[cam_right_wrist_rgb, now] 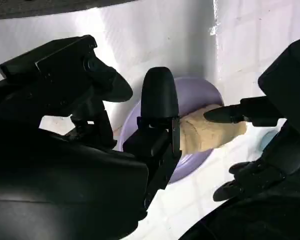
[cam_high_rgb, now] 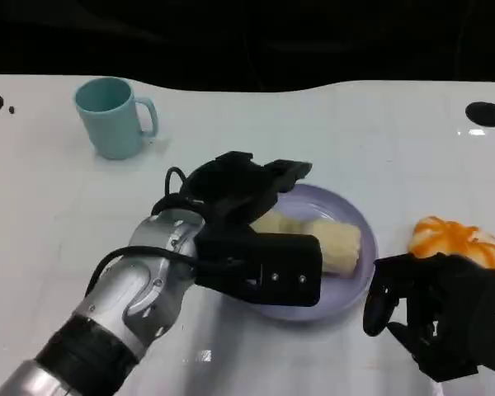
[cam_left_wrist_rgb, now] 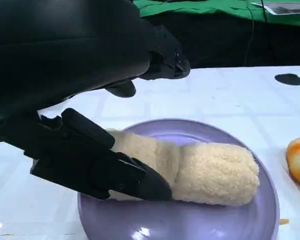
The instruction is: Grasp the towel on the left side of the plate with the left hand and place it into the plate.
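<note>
A rolled cream towel (cam_high_rgb: 337,242) lies in the purple plate (cam_high_rgb: 346,290) at the table's middle. My left hand (cam_high_rgb: 246,202) hovers over the plate's left half, its fingers spread. In the left wrist view, one lower finger (cam_left_wrist_rgb: 107,170) lies along the near side of the towel (cam_left_wrist_rgb: 215,172), while the upper fingers stay clear above it; the towel's weight rests on the plate (cam_left_wrist_rgb: 190,222). My right hand (cam_high_rgb: 441,322) hovers at the right of the plate, loosely spread, holding nothing. The right wrist view shows the towel (cam_right_wrist_rgb: 210,132) on the plate (cam_right_wrist_rgb: 202,95).
A teal mug (cam_high_rgb: 113,115) stands at the back left. An orange peeled-fruit-like object (cam_high_rgb: 455,239) lies right of the plate, just beyond my right hand. A black round mark (cam_high_rgb: 485,114) sits on the white table at the far right.
</note>
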Robot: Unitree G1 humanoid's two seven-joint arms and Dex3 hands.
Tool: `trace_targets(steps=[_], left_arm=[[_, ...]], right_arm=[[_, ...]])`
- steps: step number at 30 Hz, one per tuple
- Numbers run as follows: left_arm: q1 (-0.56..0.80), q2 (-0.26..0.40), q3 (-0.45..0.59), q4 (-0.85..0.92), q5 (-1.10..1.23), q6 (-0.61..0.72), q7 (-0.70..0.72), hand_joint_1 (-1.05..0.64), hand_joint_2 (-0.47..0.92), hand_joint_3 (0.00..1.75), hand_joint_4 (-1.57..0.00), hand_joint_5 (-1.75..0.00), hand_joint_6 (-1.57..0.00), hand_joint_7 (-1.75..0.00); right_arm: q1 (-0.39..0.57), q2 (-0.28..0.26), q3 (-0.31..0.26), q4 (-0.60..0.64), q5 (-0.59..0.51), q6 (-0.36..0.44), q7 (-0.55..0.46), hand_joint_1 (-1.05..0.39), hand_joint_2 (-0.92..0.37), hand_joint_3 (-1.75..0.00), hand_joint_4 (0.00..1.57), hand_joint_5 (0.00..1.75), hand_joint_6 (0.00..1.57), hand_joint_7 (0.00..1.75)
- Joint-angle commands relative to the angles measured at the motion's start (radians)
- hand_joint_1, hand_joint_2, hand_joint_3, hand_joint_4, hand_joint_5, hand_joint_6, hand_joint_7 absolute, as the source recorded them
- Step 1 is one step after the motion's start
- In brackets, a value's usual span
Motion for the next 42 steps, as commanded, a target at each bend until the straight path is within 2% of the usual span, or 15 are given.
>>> trace_targets(steps=[1,11,18,24,25,26,28,31,34,37,42], left_arm=[[0.011,0.044,0.018,-0.051,-0.015,-0.002,-0.044,-0.68,0.92,0.08,-0.05,-0.56,-0.20,-0.03],[0.112,0.117,0.134,-0.263,-0.161,0.018,-0.153,-0.51,0.92,0.20,-0.25,-0.66,-0.39,-0.10],[0.243,0.145,0.282,-0.489,-0.364,0.154,-0.283,-0.37,0.92,0.23,-0.54,-0.78,-0.56,-0.15],[0.371,0.167,0.416,-0.623,-0.577,0.254,-0.355,-0.19,0.92,0.28,-0.73,-0.90,-0.90,-0.31],[0.391,0.165,0.437,-0.645,-0.616,0.289,-0.364,-0.17,0.91,0.31,-0.74,-0.99,-0.94,-0.39],[0.407,0.169,0.451,-0.661,-0.644,0.310,-0.370,-0.16,0.85,0.43,-0.74,-1.06,-0.91,-0.55],[0.442,0.177,0.484,-0.704,-0.709,0.374,-0.386,-0.13,0.67,0.82,-0.75,-1.22,-0.81,-0.96],[0.478,0.182,0.520,-0.799,-0.791,0.543,-0.380,-0.09,0.58,1.05,-0.77,-1.42,-0.76,-1.22],[0.507,0.176,0.558,-0.890,-0.864,0.703,-0.358,-0.06,0.52,1.22,-0.79,-1.58,-0.75,-1.35],[0.542,0.173,0.583,-0.942,-0.918,0.777,-0.339,-0.06,0.48,1.33,-0.79,-1.68,-0.74,-1.40],[0.600,0.141,0.621,-0.960,-0.997,0.852,-0.292,-0.05,0.47,1.33,-0.76,-1.74,-0.75,-1.44]], right_arm=[[-0.008,-0.008,-0.007,-0.009,-0.003,0.007,-0.002,-0.01,-0.60,-1.02,0.70,1.74,0.68,1.40],[-0.005,-0.007,-0.014,-0.007,0.003,-0.003,-0.002,0.00,-0.61,-1.02,0.71,1.74,0.68,1.41],[-0.005,-0.008,-0.007,-0.013,-0.004,0.005,-0.005,0.00,-0.60,-1.03,0.71,1.74,0.68,1.41],[-0.007,-0.009,-0.008,-0.011,-0.003,0.008,-0.005,-0.01,-0.60,-1.02,0.71,1.73,0.68,1.40],[-0.006,-0.009,-0.010,-0.008,0.000,0.005,-0.004,-0.01,-0.60,-1.02,0.71,1.73,0.68,1.40],[-0.006,-0.009,-0.011,-0.006,0.002,0.002,-0.003,-0.01,-0.60,-1.02,0.71,1.73,0.68,1.40],[-0.004,-0.011,-0.014,-0.001,0.003,-0.009,-0.002,0.00,-0.61,-1.02,0.71,1.73,0.68,1.40],[-0.003,-0.015,-0.015,0.003,0.001,-0.017,-0.002,-0.01,-0.60,-1.03,0.71,1.73,0.68,1.40],[-0.001,-0.016,-0.019,0.004,0.003,-0.015,-0.001,-0.01,-0.60,-1.03,0.71,1.73,0.68,1.40],[-0.001,-0.018,-0.026,0.005,0.005,-0.009,0.000,-0.01,-0.61,-1.02,0.70,1.74,0.68,1.40],[0.009,-0.023,-0.047,0.030,0.018,-0.059,0.002,0.01,-0.60,-1.02,0.71,1.74,0.69,1.40]])
